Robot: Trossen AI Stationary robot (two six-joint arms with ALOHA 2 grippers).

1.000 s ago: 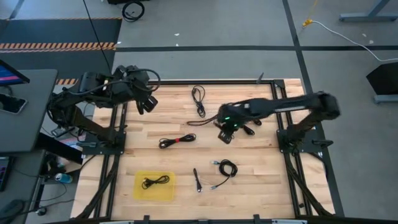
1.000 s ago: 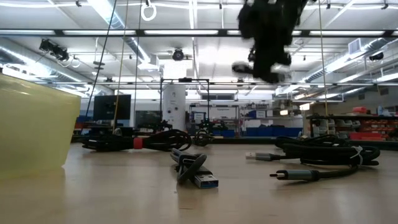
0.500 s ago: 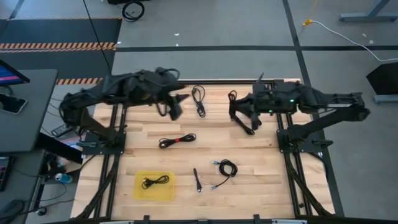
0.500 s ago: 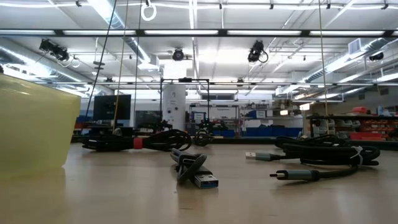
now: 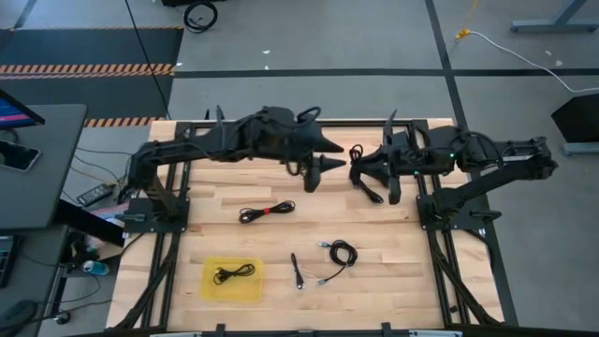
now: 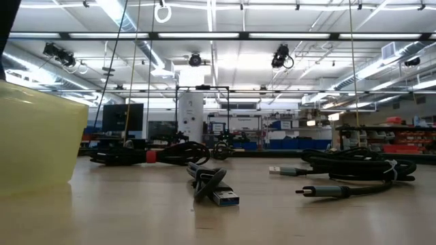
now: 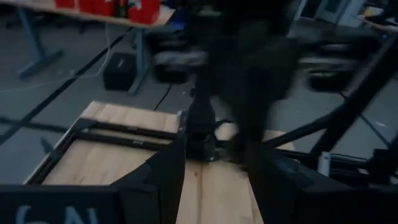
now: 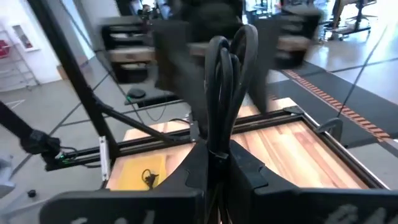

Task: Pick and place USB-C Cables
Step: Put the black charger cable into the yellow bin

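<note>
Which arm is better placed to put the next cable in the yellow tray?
Left. The right end effector is shut on a looped cable; the left end effector hangs open and empty beside it.

Pale striped butcher-block wooden table (image 5: pixel 215 239) carries a translucent yellow plastic tray (image 5: pixel 211 287). Thin black coiled USB-C cables lie about, one black bundle with a red tie (image 5: pixel 267 212). Both arms are dark.
</note>
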